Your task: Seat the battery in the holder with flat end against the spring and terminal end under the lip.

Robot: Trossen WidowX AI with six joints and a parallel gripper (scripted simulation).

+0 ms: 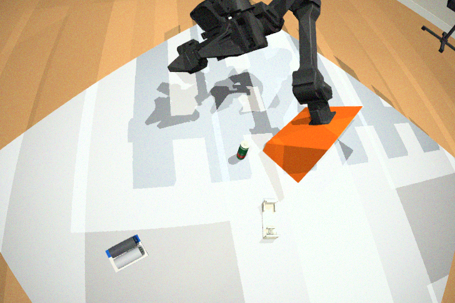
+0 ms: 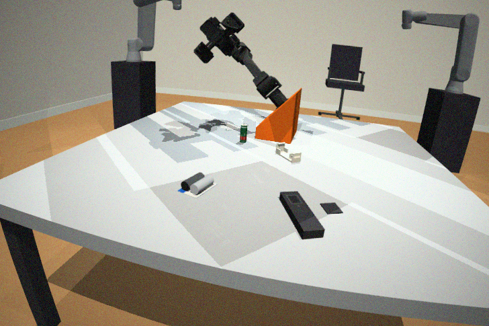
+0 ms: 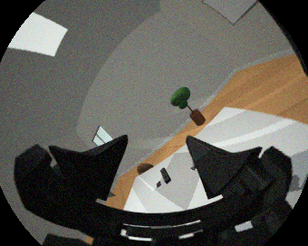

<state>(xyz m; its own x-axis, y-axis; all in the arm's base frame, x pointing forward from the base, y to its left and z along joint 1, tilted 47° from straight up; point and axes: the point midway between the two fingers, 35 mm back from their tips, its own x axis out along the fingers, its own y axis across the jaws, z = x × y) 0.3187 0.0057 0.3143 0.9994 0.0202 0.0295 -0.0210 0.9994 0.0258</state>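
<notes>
Watching your gripper (image 1: 194, 27) (image 2: 217, 37) (image 3: 157, 138), nearly fully open and holding nothing: the upright green-and-red battery (image 1: 242, 150) (image 2: 243, 133) stands apart from the cream battery holder (image 1: 269, 201) (image 2: 295, 156); 1 off-centre grip could topple it, 1 tilted insertion could jam its terminal against the lip.

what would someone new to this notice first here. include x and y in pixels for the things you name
Probably the bright orange wedge (image 1: 305, 138) (image 2: 278, 122), standing on the table under the black arm's base. Next, the black arm (image 1: 235, 35) (image 2: 252, 67) itself, raised over the table's far side. The small green battery (image 1: 242, 150) (image 2: 243, 133) stands upright near the wedge.
</notes>
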